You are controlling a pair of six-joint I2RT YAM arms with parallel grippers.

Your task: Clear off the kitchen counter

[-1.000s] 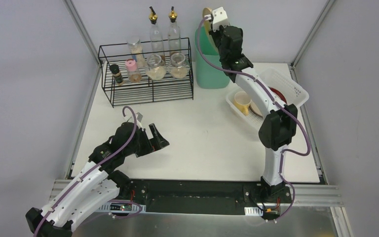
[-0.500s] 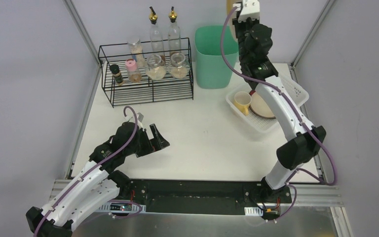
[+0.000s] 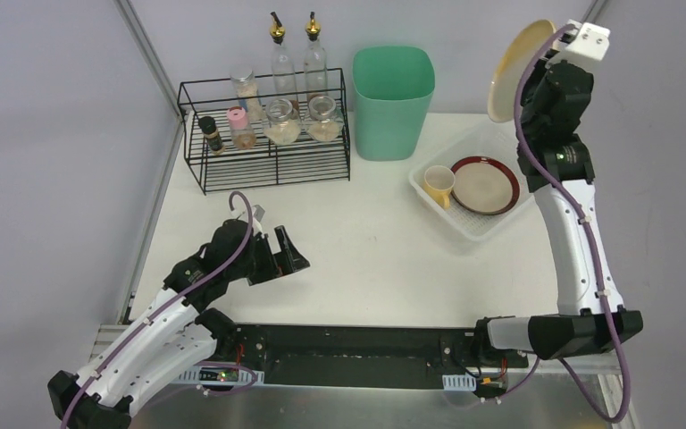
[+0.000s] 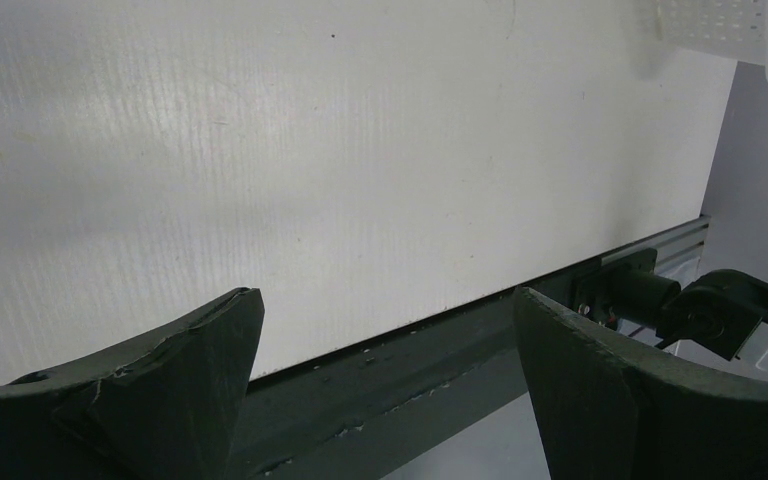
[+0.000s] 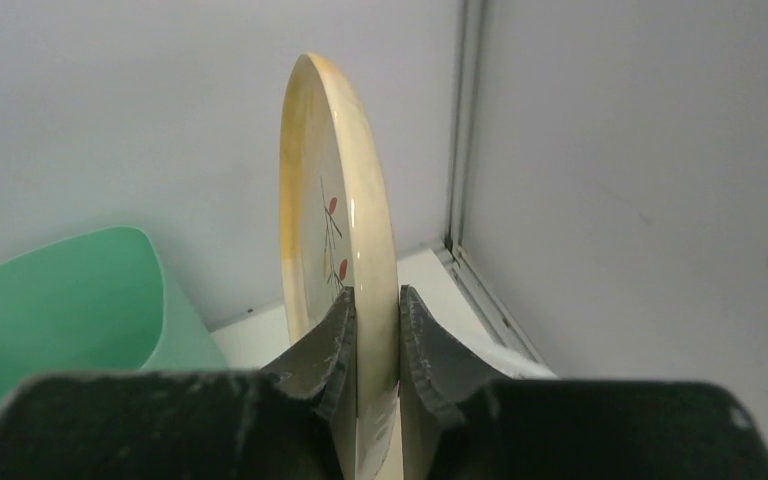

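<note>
My right gripper (image 3: 549, 55) (image 5: 374, 330) is shut on the rim of a cream plate (image 3: 515, 70) (image 5: 335, 225) with a small red-and-green sprig painted on it. The plate is held on edge, high in the air above the back right corner, over the white mesh basket (image 3: 519, 143). That basket holds a yellow cup (image 3: 439, 182) and a beige plate with a dark red rim (image 3: 483, 185). My left gripper (image 3: 288, 253) (image 4: 385, 375) hovers open and empty over the near left part of the white kitchen counter (image 3: 366, 259) (image 4: 340, 150).
A green bin (image 3: 392, 100) (image 5: 55, 320) stands at the back centre. A black wire rack (image 3: 268, 147) with spice jars and two oil bottles (image 3: 295, 49) sits at the back left. Grey rails (image 3: 147, 232) edge the counter, and a corner post (image 5: 465, 120) rises behind the plate.
My right arm has swung the plate from above the green bin rightward to above the basket at the back right corner. The left arm has barely moved.
</note>
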